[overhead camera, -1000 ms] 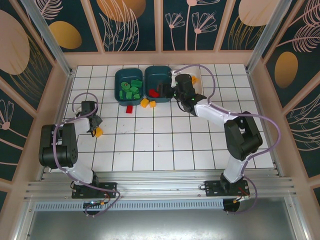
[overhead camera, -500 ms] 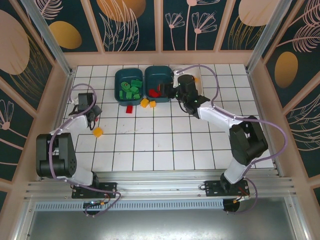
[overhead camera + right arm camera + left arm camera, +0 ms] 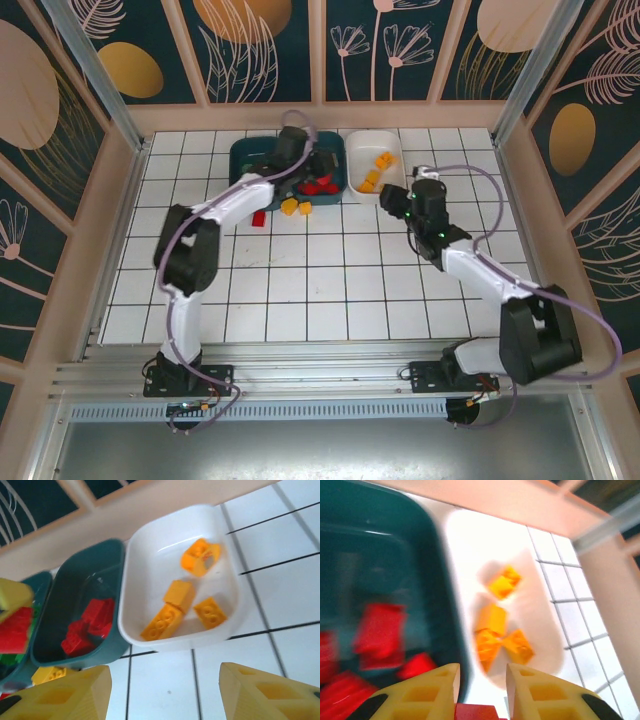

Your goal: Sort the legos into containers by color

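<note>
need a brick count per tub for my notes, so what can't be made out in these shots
Top view: the left arm covers most of the left teal tub, so its contents cannot be counted.
Left wrist view: the red brick held in the left hand is cut by the bottom edge; the red bricks in the middle tub are blurred.
Right wrist view: the left edge cuts off the left teal tub.
</note>
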Controlling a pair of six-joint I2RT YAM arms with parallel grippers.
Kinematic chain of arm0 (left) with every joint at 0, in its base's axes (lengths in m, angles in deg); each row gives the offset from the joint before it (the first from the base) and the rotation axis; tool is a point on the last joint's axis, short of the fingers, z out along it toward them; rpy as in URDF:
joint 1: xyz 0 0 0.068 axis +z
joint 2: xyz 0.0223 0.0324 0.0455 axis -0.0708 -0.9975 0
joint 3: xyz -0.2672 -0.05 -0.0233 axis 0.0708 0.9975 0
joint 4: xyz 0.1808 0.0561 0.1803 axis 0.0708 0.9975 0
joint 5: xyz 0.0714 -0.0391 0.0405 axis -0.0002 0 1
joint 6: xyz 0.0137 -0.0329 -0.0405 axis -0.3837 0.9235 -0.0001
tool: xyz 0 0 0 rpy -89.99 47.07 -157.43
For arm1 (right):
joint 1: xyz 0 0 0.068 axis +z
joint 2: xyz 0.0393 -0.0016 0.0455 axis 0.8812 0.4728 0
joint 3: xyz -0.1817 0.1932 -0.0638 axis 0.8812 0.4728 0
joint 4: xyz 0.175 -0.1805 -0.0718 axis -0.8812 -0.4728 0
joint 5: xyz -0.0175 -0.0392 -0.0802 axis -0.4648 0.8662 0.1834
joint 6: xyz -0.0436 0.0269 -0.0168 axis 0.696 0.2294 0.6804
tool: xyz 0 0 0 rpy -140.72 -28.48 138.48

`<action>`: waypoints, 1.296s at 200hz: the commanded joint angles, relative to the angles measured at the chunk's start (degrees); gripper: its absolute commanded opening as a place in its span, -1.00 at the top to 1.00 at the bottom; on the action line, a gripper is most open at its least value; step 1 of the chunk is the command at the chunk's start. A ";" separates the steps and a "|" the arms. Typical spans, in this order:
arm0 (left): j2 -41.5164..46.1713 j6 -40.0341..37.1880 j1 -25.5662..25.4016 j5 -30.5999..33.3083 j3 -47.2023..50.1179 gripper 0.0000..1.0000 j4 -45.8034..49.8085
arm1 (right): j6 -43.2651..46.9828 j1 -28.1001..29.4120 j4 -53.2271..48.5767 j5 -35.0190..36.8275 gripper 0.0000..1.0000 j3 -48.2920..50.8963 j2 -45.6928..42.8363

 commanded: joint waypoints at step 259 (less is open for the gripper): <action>28.67 -6.23 6.02 21.12 33.38 -0.97 -0.33 | 3.18 9.02 0.98 -0.57 -0.28 5.01 -1.45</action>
